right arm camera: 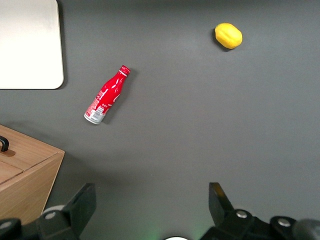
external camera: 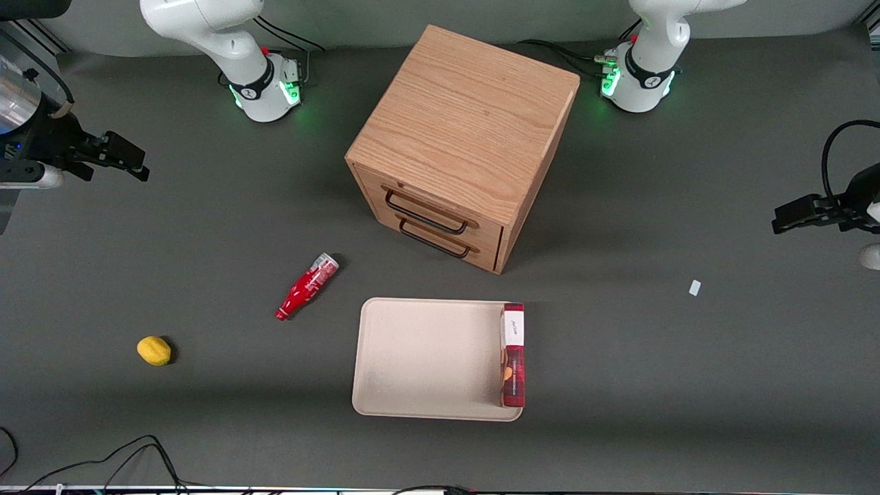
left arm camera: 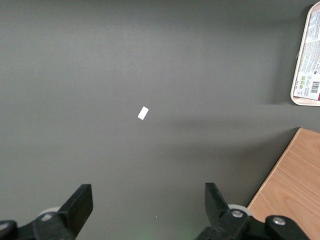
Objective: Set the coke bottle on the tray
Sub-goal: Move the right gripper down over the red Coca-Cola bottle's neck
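Observation:
The coke bottle point(external camera: 307, 286) lies on its side on the dark table, silver base toward the wooden drawer cabinet, red neck toward the front camera. It also shows in the right wrist view point(right arm camera: 106, 94). The cream tray point(external camera: 426, 357) lies beside it, nearer the front camera than the cabinet; a corner shows in the right wrist view point(right arm camera: 30, 45). A flat red snack box point(external camera: 513, 355) stands on the tray's edge. My right gripper point(external camera: 113, 159) hangs open and empty high above the table at the working arm's end, well away from the bottle; its fingertips point(right arm camera: 80, 205) frame bare table.
A wooden cabinet point(external camera: 460, 144) with two drawers stands mid-table, farther from the front camera than the tray. A yellow lemon point(external camera: 154, 350) lies toward the working arm's end. A small white scrap point(external camera: 694, 287) lies toward the parked arm's end. Cables point(external camera: 137, 454) run along the front edge.

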Motion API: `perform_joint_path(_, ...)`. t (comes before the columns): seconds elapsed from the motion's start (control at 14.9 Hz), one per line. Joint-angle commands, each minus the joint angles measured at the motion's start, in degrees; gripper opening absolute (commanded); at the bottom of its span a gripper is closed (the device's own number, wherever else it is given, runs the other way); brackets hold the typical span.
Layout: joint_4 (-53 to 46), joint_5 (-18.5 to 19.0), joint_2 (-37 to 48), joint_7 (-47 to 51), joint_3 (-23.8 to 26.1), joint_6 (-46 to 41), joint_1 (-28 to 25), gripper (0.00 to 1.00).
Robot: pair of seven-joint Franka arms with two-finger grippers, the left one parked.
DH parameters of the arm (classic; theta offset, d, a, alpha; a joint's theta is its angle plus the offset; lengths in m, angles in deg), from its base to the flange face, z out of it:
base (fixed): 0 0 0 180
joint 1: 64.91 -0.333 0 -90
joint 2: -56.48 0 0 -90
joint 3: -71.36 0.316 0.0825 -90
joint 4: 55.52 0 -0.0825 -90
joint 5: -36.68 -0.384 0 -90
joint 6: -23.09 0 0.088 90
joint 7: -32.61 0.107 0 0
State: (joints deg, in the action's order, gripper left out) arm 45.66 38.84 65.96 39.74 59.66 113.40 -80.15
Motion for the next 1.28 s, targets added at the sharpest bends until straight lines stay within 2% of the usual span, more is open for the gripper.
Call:
perform_joint_path(0.0, -1.77, 1.09, -0.95, 1.66, 0.01, -1.81, -0.58, 1.00)
perform_joint_path(0.34, -4.41, 0.74, -4.63, 2.80, 0.36, -1.90, -1.89, 1.00)
perform_joint_path(0.47, -4.32, -0.22, -6.65, 8.66, 1.67, -0.76, -2.16, 1.00)
perform_joint_path(0.6, -4.15, -1.37, -9.90, 12.27, 4.13, 3.26, -2.17, 1.00)
perform_joint_path(0.87, -4.14, -1.46, -17.37, 25.62, 8.79, 10.13, -2.16, 1.00)
perform_joint_path(1.21, -1.51, -1.46, -25.45, 36.09, 10.03, 20.58, -2.16, 1.00)
